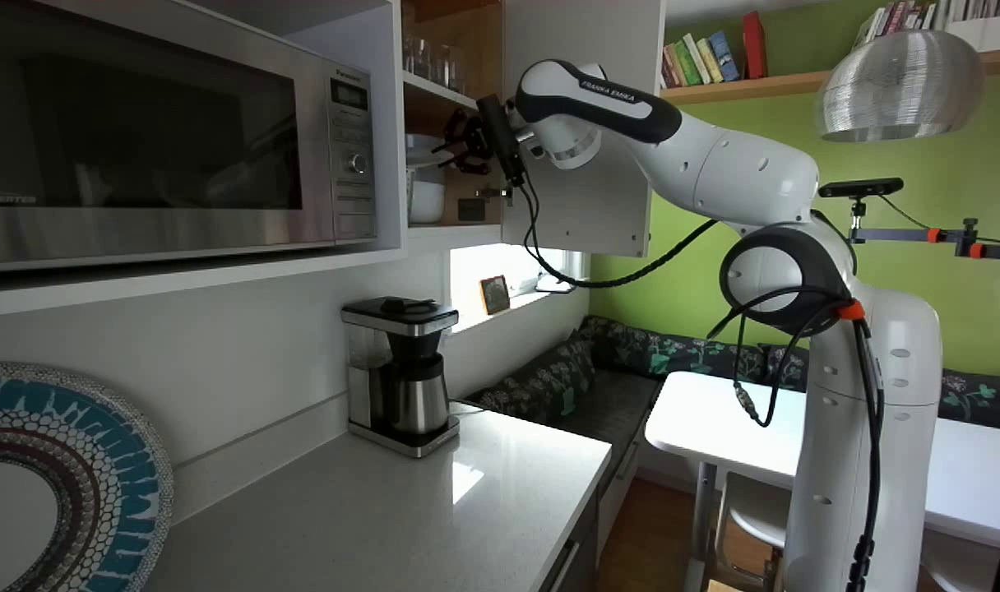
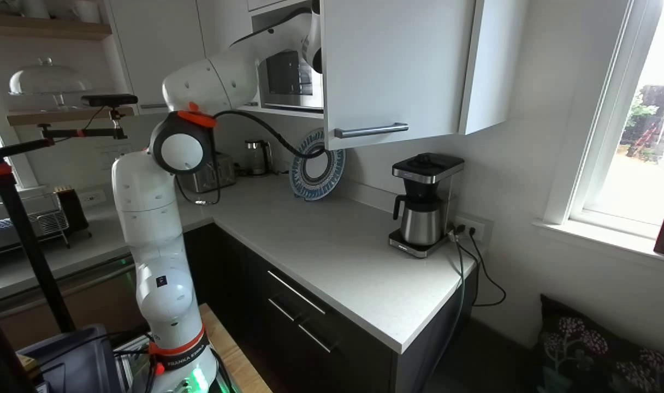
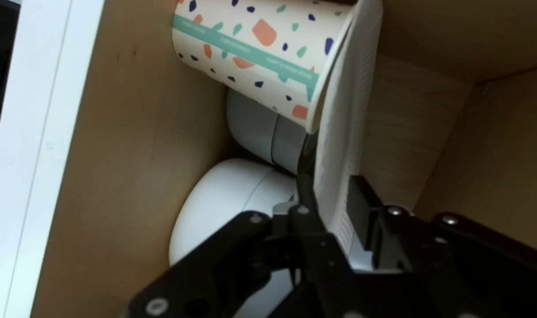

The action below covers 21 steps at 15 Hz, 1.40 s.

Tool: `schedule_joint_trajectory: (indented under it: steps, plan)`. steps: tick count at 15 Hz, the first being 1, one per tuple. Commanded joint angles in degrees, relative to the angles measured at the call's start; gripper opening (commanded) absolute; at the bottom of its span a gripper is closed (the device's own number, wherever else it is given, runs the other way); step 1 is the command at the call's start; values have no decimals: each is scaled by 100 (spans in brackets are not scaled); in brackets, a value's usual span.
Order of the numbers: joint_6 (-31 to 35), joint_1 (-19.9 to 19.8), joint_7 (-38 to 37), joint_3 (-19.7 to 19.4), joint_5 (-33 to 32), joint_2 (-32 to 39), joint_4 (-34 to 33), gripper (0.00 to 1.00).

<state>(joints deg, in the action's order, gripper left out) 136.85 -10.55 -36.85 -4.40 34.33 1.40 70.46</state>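
Note:
My gripper (image 1: 446, 156) reaches into the open wall cabinet. In the wrist view its two dark fingers (image 3: 331, 183) stand close together on both sides of a white plate (image 3: 346, 115) with a ribbed rim, and it is still closing on it. I cannot tell whether this is one plate or a stack. The plate (image 1: 423, 159) lies flat at the cabinet's front. A paper cup (image 3: 251, 53) with coloured spots stands close below the plate. A grey rounded vessel (image 3: 255, 123) and a white rounded bowl (image 3: 215, 212) stand beside it. The cabinet door hides the gripper in an exterior view.
The open cabinet door (image 1: 582, 164) stands close beside the wrist; its outer face (image 2: 397, 71) also shows. A shelf with glasses (image 1: 434, 64) is above the gripper. The microwave (image 1: 352, 156) sits beside the cabinet. A coffee maker (image 1: 418, 395) stands on the counter (image 1: 327, 493) below.

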Motion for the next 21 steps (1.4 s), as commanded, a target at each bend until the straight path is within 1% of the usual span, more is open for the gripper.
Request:
schedule_joint_trajectory:
  steps: [1, 5, 8, 13, 16, 21]
  plan:
    - [-72, -25, -227, -22, 50, -67, -72, 1]
    - [-75, -65, -190, -62, 66, -267, 10, 0]
    - [-56, -106, -48, -111, 248, -407, 53, 0]
    - [-328, -203, -143, -252, 209, -795, 290, 0]
    - [-758, -210, -85, -358, 402, -1045, 439, 0]
    - [-2042, -186, 205, -667, 1041, -1373, 574, 0]
